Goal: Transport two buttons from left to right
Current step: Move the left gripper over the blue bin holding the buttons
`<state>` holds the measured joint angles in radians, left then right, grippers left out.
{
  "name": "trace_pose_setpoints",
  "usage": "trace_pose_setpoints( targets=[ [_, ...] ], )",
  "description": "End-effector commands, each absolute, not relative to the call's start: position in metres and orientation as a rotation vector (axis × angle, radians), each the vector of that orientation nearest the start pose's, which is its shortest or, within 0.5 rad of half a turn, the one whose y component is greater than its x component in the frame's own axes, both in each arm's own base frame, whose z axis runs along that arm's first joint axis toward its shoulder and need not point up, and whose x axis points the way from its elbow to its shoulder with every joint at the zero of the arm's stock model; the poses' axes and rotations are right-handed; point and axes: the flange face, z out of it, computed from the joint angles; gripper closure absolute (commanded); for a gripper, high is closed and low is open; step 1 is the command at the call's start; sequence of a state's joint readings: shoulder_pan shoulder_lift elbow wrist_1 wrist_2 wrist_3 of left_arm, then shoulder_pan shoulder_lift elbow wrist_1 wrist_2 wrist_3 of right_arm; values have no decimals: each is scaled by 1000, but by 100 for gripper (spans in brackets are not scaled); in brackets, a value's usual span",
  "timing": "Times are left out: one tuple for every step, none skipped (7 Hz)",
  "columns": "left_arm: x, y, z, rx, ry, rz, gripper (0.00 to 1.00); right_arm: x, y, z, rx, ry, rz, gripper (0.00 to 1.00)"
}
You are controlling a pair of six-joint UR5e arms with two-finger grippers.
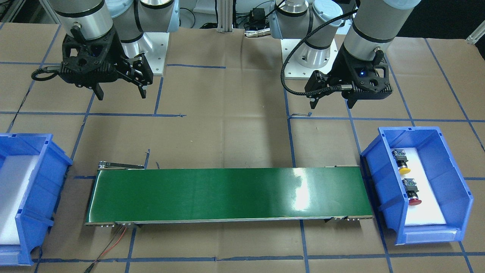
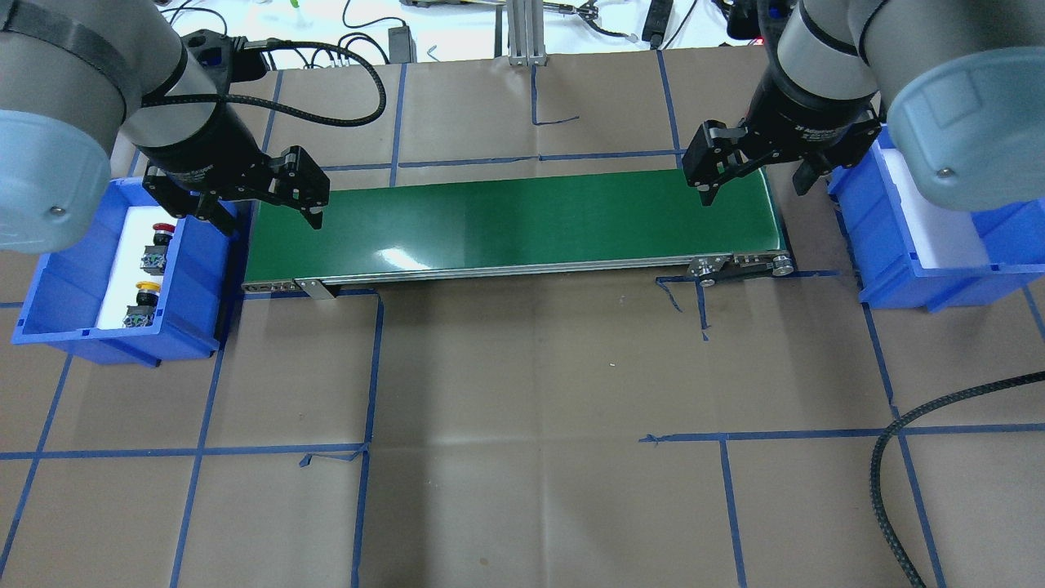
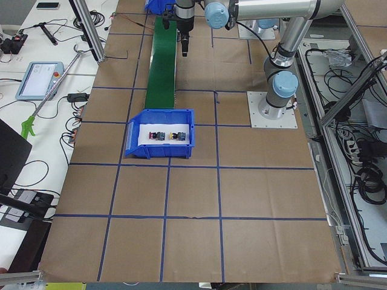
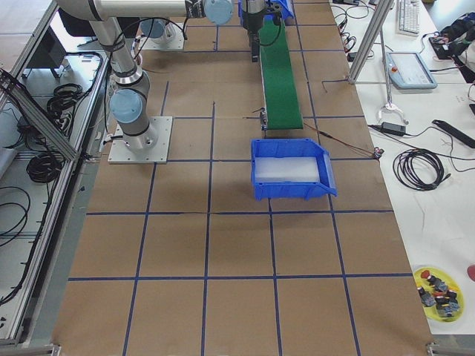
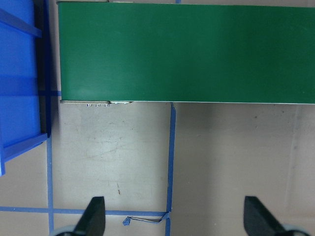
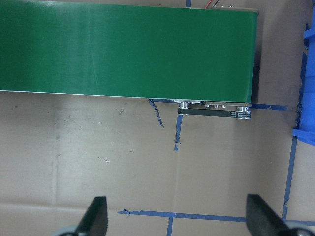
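Note:
The yellow-capped button (image 1: 402, 163) and the red-capped button (image 1: 412, 193) lie on white foam in the blue bin (image 1: 460, 197) on my left side. In the overhead view they are the red one (image 2: 161, 233) and the yellow one (image 2: 144, 294). My left gripper (image 2: 268, 219) is open and empty, hovering over the table by the belt's left end, beside that bin; the left wrist view shows its fingertips (image 5: 93, 216) wide apart. My right gripper (image 2: 755, 189) is open and empty near the belt's right end; it also shows in the right wrist view (image 6: 177, 219).
A green conveyor belt (image 2: 514, 224) lies between the two bins. A second blue bin (image 2: 939, 282) with bare white foam stands at the right. A yellow plate with several spare buttons (image 4: 438, 293) lies on a side table. Blue tape lines cross the brown table cover.

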<state>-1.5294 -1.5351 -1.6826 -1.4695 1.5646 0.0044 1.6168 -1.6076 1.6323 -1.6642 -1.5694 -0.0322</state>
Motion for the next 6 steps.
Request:
trace_pose_setpoints(
  targets=[
    [-114, -485, 460, -58, 3148, -39, 0, 155, -476, 485, -123, 3137, -108, 0],
    [-114, -483, 460, -58, 3148, -39, 0, 156, -476, 485, -123, 3135, -108, 0],
    [-113, -484, 461, -48, 3146, -44, 0, 156, -476, 485, -123, 3135, -108, 0],
    [-104, -486, 461, -43, 3150, -44, 0, 155, -476, 485, -123, 3137, -108, 0],
    [-86, -490, 461, -79, 3149, -45, 0, 155, -476, 485, -123, 3137, -108, 0],
    [-56, -494, 460, -101, 3149, -41, 0, 155, -476, 485, -123, 3137, -106, 0]
  ],
)
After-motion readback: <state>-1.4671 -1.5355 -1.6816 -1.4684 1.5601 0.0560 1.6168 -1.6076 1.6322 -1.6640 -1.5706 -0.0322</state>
